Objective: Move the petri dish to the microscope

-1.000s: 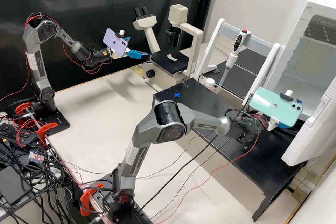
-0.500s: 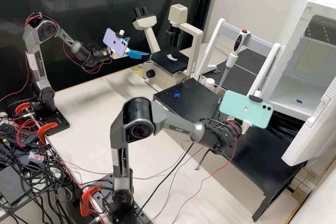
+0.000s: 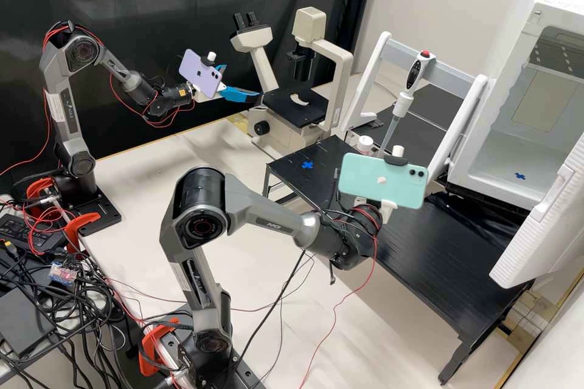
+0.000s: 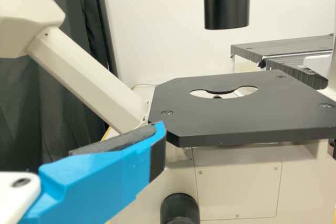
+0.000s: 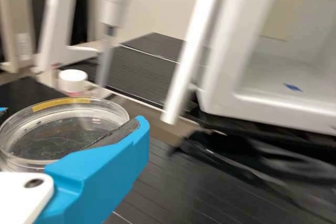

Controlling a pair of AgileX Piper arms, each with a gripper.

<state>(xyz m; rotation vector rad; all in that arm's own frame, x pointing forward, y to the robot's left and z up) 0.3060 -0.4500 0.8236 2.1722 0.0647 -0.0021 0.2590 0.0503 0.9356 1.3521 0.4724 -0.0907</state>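
The white box (image 3: 517, 152) stands with its door (image 3: 541, 219) swung open, its front edge rising above the black table (image 3: 426, 255). A dark, crumpled-looking piece (image 5: 236, 161) lies along the foot of the box. The microscope (image 3: 340, 67) stands beyond the table's far end; there is open room between its black stage (image 3: 280, 106) and the dark column (image 4: 227, 1) hanging over it. The white stand (image 3: 453, 67) rises between microscope and box, bearing an upright pipette (image 3: 416, 73). Its leg slopes down near the right gripper (image 3: 387, 213), which is over the table. The left gripper (image 3: 243, 82) hovers just beside the stage, released, its blue fingers apart. In the right wrist view the right gripper grasps the petri dish (image 5: 65, 135), roughly level, a yellow strip on its rim; the contents are too unclear to tell. Near it, beyond, is a white-capped bottle (image 5: 73, 82). One blue cross (image 3: 520, 175) marks the box's floor, another (image 3: 308, 165) the table.
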